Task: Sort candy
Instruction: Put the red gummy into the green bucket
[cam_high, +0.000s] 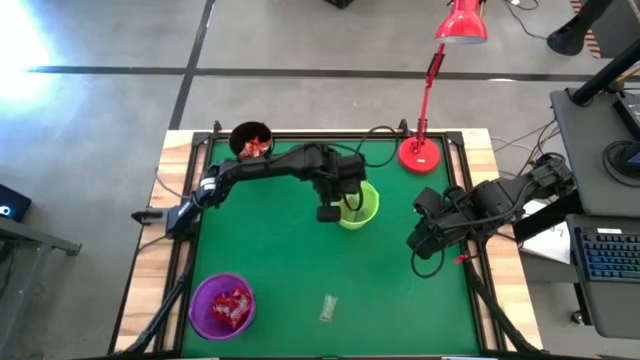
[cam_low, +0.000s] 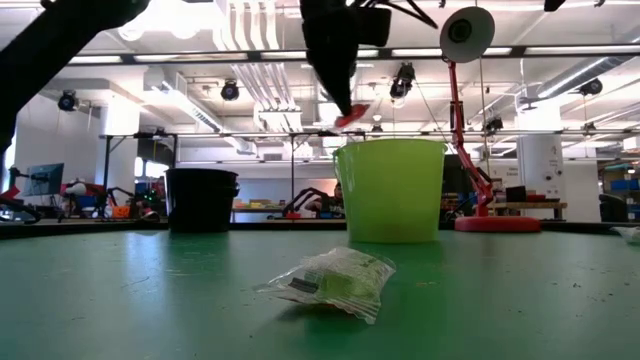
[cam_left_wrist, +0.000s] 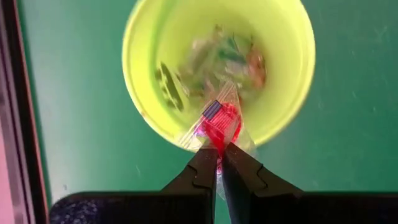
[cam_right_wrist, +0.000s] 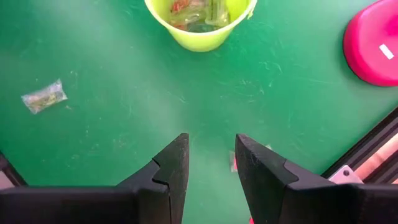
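Observation:
A red candy in a clear wrapper (cam_left_wrist: 219, 122) hangs from my shut left gripper (cam_left_wrist: 220, 155) just above the rim of the green cup (cam_high: 362, 212), which holds several pale wrapped candies (cam_left_wrist: 224, 59). In the low view the red candy (cam_low: 352, 115) is above the cup's (cam_low: 390, 190) left rim. A pale wrapped candy (cam_high: 328, 307) lies flat on the green mat near the front edge. The black cup (cam_high: 252, 140) and the purple cup (cam_high: 222, 305) hold red candies. My right gripper (cam_right_wrist: 211, 162) is open above the mat at the right, with a small red candy (cam_right_wrist: 233, 163) on the mat below it. My left gripper pinches the candy's clear wrapper at its end (cam_left_wrist: 217, 144) between the two fingertips. The fingers come from above, pointing steeply down. The candy hangs below them, lifted clear of the mat and above the green cup's rim.
A red desk lamp stands with its base (cam_high: 420, 155) at the mat's far right, close behind the green cup. Black rails (cam_high: 190, 200) frame the mat. Open green mat lies between the purple cup and my right gripper.

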